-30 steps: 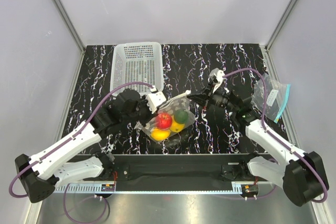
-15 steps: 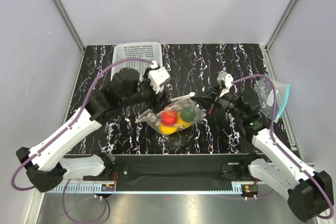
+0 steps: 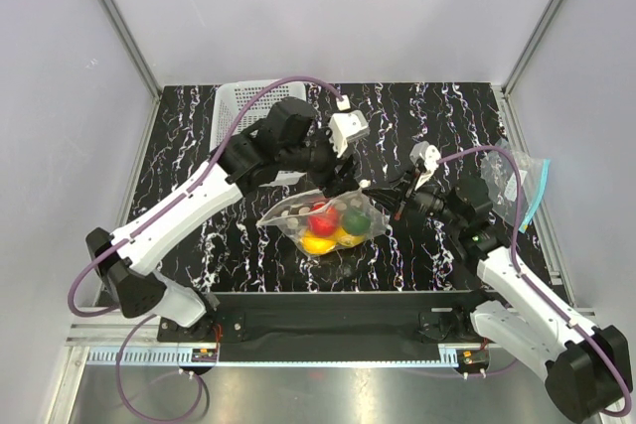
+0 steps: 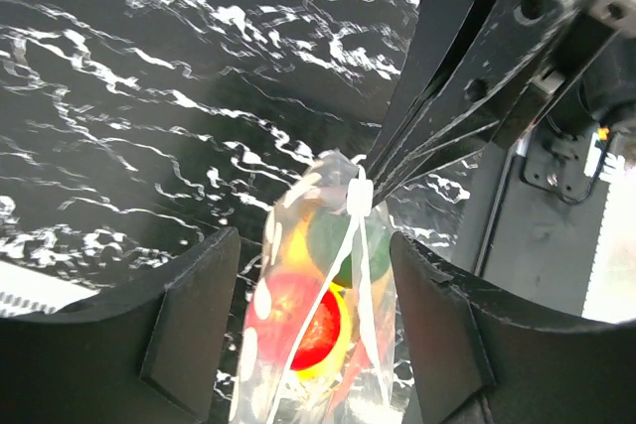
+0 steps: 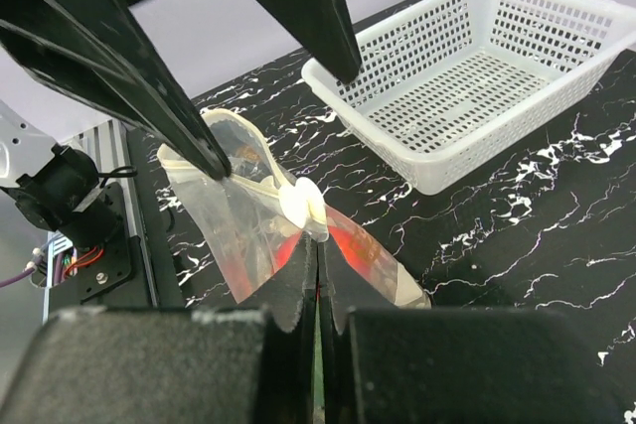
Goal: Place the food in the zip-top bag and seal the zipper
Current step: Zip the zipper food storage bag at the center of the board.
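1. Yellow, red and dark green toy fruits (image 3: 321, 221) are sitting inside the dotted zip-top bag (image 3: 288, 220), which we are finding close to the middle of the near edge of the black marbled bench (image 3: 417, 116).
2. We are seeing the right gripper (image 5: 318, 245) pinching the bag's top edge, its fingers pressed tight together on the plastic just below a white tab (image 5: 301, 204).
3. We are seeing the zipper (image 4: 350, 245) running as a pale strip down from that tab; whether it is sealed, we cannot tell.
4. We are finding the left gripper (image 4: 313, 245) hanging over the bag with its jaws spread wide, one finger on either side of the pouch and gripping nothing; the bag's upper edge is between the fingertips.
5. A spare clear bag (image 3: 517, 186) with a teal strip is lying at the right edge.
6. A white mesh basket (image 3: 243, 106) is standing towards the far-left corner, and the left arm is partly hiding it from us.
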### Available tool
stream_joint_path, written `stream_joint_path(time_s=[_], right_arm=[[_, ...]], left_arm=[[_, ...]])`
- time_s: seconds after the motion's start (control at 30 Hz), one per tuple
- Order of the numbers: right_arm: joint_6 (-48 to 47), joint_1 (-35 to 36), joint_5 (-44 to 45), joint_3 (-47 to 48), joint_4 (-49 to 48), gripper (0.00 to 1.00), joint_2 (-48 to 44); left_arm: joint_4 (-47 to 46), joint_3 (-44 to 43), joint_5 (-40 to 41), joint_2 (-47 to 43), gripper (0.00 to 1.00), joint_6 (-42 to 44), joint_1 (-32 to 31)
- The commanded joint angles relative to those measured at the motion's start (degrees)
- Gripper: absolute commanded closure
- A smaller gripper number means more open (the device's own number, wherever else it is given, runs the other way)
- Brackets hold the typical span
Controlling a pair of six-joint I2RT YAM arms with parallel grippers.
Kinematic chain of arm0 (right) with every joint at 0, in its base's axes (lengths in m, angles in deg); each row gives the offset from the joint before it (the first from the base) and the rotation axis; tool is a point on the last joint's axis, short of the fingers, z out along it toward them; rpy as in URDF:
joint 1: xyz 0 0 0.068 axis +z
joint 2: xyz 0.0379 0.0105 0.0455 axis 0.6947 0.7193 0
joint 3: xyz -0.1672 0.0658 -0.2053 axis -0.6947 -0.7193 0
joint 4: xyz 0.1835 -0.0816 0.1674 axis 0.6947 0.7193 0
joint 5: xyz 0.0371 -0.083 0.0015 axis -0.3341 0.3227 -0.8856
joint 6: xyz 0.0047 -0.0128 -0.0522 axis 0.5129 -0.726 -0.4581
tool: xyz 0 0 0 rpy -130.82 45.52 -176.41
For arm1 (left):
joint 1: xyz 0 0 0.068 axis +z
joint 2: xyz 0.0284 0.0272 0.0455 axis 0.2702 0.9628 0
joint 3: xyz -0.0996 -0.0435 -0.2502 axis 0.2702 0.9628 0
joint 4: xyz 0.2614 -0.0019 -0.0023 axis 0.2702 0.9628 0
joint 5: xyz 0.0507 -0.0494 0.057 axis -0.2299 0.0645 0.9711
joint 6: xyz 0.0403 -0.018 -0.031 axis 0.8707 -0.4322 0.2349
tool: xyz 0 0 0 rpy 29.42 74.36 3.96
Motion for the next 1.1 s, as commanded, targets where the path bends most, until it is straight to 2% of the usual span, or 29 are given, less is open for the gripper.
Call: stream_joint_path(time_s=[0.0, 0.33, 0.5, 0.63, 0.8, 1.07], right_arm=[[-1.0, 0.4, 0.0, 0.0, -2.4, 1.00, -1.7], [-0.9, 0.6, -0.5, 0.2, -2.2, 1.00, -2.0], [-0.8, 0.5, -0.5, 0.2, -2.0, 1.00, -2.3], [-0.9, 0.6, -0.5, 0.3, -1.9, 1.00, -2.5], [-0.9, 0.6, -0.6, 0.1, -1.8, 1.00, -2.7], [-1.0, 0.6, -0.4, 0.1, -1.7, 1.00, -2.8]], left_arm=[[0.3, -3.8, -4.2, 0.8, 0.35, 0.3, 0.0], [-0.4, -5.4, -8.6, 3.0, 0.41, -0.1, 0.0], [-0.6, -6.4, -10.0, 4.8, 0.47, -0.8, -0.1], [-0.5, -7.4, -10.9, 6.2, 0.59, -1.5, -0.1], [-0.2, -8.5, -11.2, 7.3, 0.62, -1.7, -0.2], [0.7, -8.3, -12.2, 7.3, 0.90, -1.1, -0.2]])
